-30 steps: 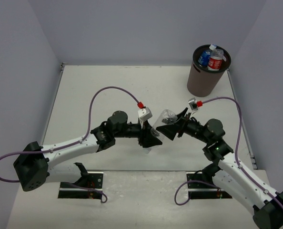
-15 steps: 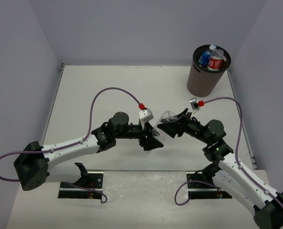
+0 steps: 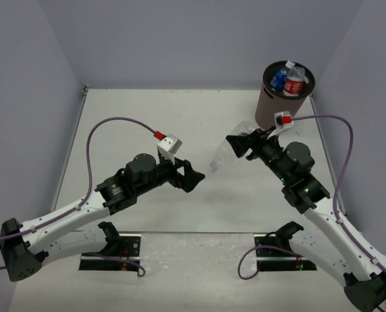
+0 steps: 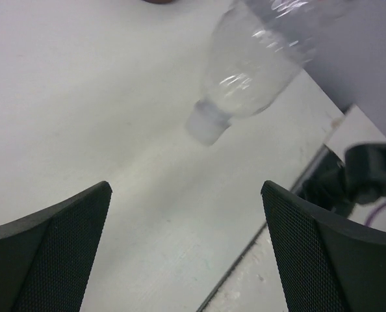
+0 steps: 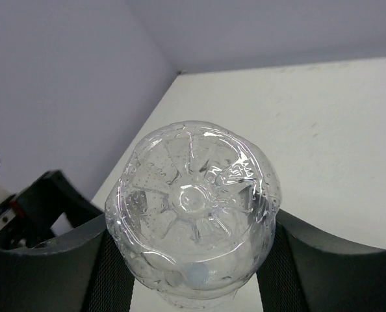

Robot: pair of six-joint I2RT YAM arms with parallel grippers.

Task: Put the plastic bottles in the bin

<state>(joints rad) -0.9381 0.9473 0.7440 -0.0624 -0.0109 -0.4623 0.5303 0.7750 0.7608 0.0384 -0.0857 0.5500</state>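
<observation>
My right gripper [image 3: 237, 144] is shut on a plain clear bottle [image 3: 224, 154] with a white cap, held above the table, cap end tilted down to the left. The right wrist view looks onto the bottle's base [image 5: 194, 208], squeezed between both pads. The left wrist view shows the same bottle [image 4: 258, 65] hanging ahead, cap [image 4: 205, 125] down. My left gripper [image 3: 192, 177] is open and holds nothing, left of the bottle and apart from it. The dark-brown bin [image 3: 283, 103] stands at the back right with a blue-label bottle [image 3: 279, 78] and a red-label bottle [image 3: 294, 82] inside.
Grey walls close in the table on the left, the back and the right. The table's near edge [image 4: 258, 247] shows in the left wrist view, with a black mount [image 4: 355, 185] beyond it. Purple cables arc over both arms.
The left gripper let go of the clear bottle, opened wide and drew back to the left. The right gripper closed on the bottle and carried it up and right, toward the bin.
</observation>
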